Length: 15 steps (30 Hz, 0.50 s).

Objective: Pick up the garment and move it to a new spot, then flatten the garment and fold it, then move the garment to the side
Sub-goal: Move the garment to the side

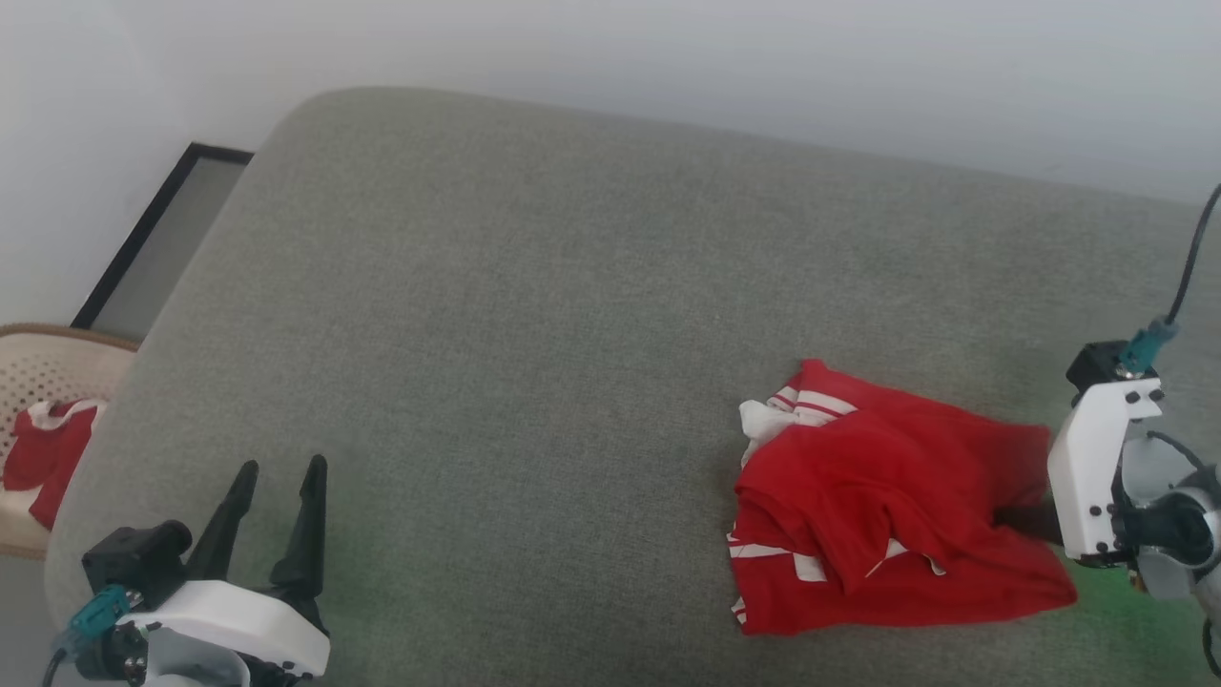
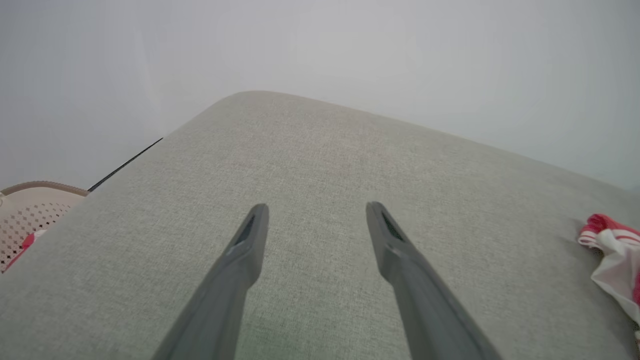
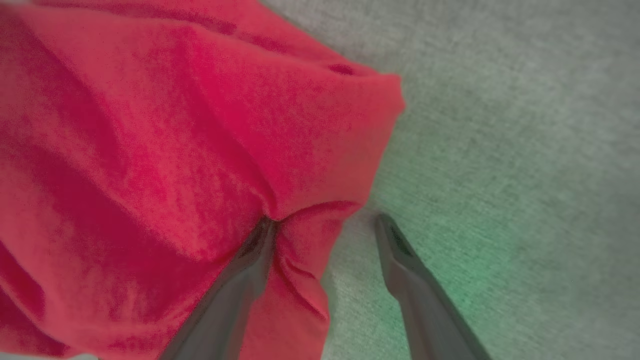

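So the soft bright-red short-sleeved shirt with white striped sleeve panels (image 1: pixel 887 506) is sitting in a rumpled heap on the right-hand part of a big grey-green fabric cushion (image 1: pixel 534 286), with one white sleeve poking out at its far left corner and more stripes showing along the near left edge. The right gripper (image 3: pixel 326 220) comes in from the shirt's right side with its two dark fingers spread apart and not clamped on anything. In the right wrist view one fingertip (image 3: pixel 265 235) is nudged into a crease of the red cloth, and the other sits over bare cushion just beside the shirt's edge. The left gripper (image 1: pixel 283 463) is way over at the near left corner of the cushion, well apart from the shirt, fingers also spread with nothing between them. Off the cushion's left edge there's a tan perforated basket (image 1: pixel 38 358) with a small red-and-white cloth (image 1: pixel 48 453) in it. Behind that is a black-framed flat panel (image 1: pixel 153 239) by the pale wall.
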{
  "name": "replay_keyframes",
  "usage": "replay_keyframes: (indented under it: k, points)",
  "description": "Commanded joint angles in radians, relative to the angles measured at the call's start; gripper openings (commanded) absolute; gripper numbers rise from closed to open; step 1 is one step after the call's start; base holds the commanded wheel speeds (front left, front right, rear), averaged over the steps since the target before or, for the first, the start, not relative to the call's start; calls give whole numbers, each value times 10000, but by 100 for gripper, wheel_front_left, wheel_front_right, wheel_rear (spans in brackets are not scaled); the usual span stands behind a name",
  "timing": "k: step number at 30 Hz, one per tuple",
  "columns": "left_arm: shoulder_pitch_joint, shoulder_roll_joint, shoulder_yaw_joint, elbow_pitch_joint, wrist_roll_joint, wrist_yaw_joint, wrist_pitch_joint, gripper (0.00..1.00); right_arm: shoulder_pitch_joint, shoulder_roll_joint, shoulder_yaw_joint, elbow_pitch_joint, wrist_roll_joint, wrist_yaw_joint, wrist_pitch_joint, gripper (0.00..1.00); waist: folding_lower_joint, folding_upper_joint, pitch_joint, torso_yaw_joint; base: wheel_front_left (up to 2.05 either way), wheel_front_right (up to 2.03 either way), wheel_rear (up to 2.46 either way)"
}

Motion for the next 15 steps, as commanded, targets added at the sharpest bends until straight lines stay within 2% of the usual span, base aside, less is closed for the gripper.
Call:
replay_keyframes:
  k: [1, 2, 3, 10, 15]
  points:
    - [-128, -46, -25, 44, 89, -67, -48, 100, 375, 443, 231, 163, 36, 0, 235, 91, 0, -1, 125, 102, 0, 0, 0]
    - [-172, -71, -26, 75, 88, -62, -55, 100, 383, 555, 229, 80, 42, 0, 409, 13, 0, -1, 152, 113, 0, 0, 0]
    - [-215, -89, -32, 101, 79, -82, -61, 100, 382, 596, 179, 20, 1, 2, 518, 0, 0, -1, 179, 118, 0, 0, 0]
    - [-481, -141, 25, 163, 166, -150, -96, 100, 297, 400, -676, -659, -444, -3, 764, 0, 0, -1, 329, -116, 0, 0, 0]
    - [-722, -159, 28, 15, 308, -222, -92, 100, 115, 14, -1459, -1200, -839, -11, 716, 0, 0, -1, 456, -422, 0, 0, 0]
